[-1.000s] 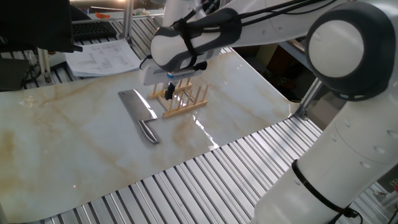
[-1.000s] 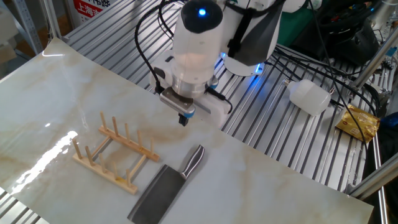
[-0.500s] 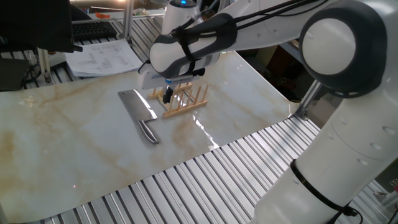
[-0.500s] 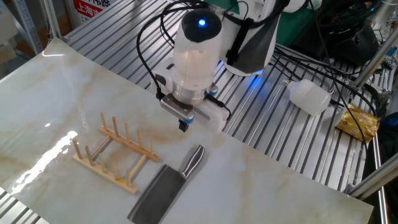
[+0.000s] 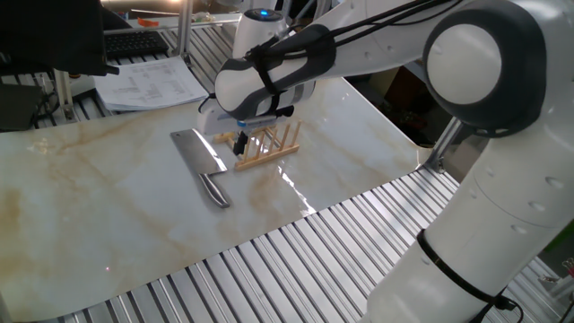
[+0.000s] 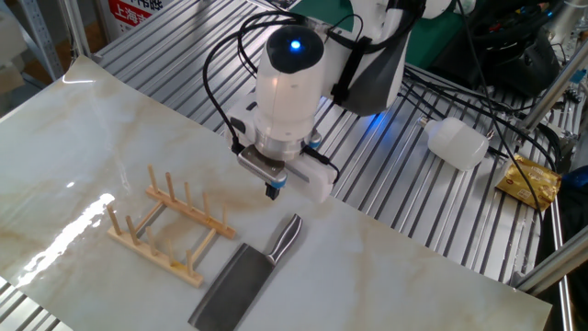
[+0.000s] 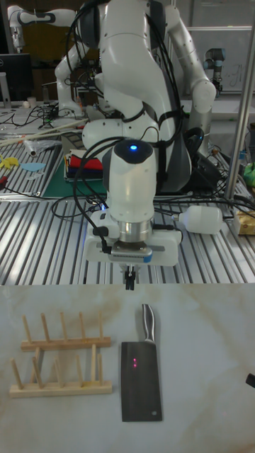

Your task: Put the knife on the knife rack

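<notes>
Centrally, the gripper (image 7: pixel 130 282) hangs with jaws pinched together, holding nothing, just above the knife (image 7: pixel 140 368) (flat on the marble, lower middle), beside the knife rack (image 7: pixel 60 364).

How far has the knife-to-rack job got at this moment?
Nothing looks done: the knife lies flat on the table beside the knife rack, which holds nothing. In hand: the gripper hangs above the table near the knife's handle end, carrying nothing. Left: grasping the knife, lifting it and setting it on the rack.
</notes>
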{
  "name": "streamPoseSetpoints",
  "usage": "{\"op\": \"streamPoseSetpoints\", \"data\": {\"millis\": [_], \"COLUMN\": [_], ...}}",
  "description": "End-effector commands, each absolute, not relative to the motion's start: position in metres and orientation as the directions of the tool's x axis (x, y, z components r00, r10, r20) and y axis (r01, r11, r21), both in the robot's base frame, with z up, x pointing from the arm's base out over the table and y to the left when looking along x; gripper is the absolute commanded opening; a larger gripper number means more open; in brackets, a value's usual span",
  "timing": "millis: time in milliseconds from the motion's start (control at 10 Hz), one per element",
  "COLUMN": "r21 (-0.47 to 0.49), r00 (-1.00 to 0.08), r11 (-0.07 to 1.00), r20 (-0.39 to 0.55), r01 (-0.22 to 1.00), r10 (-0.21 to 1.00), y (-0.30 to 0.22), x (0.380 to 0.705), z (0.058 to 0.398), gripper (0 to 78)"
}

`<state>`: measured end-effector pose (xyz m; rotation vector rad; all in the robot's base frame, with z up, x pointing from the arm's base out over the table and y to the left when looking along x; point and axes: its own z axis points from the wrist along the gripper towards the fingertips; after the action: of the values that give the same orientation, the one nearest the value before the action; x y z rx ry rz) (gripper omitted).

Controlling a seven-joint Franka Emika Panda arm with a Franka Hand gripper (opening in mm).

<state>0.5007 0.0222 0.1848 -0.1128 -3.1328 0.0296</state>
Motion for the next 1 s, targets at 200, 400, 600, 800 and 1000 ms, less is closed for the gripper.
{"op": "streamPoseSetpoints", "data": {"millis": [200,400,600,800,1000], "r21": [0.036,0.034,0.037,0.038,0.027], "r00": [-0.997,-0.996,-0.995,-0.995,-0.993], "r11": [0.996,0.996,0.994,0.995,0.993], "r20": [0.004,0.015,0.021,0.029,0.033], "r01": [0.079,0.088,0.1,0.094,0.118], "r10": [0.078,0.087,0.099,0.093,0.117], "y": [0.0319,0.0368,0.0396,0.0396,0.0396], "x": [0.5106,0.51,0.5095,0.5095,0.5095], "z": [0.1829,0.186,0.1877,0.1877,0.1877], "gripper": [0.0,0.0,0.0,0.0,0.0]}}
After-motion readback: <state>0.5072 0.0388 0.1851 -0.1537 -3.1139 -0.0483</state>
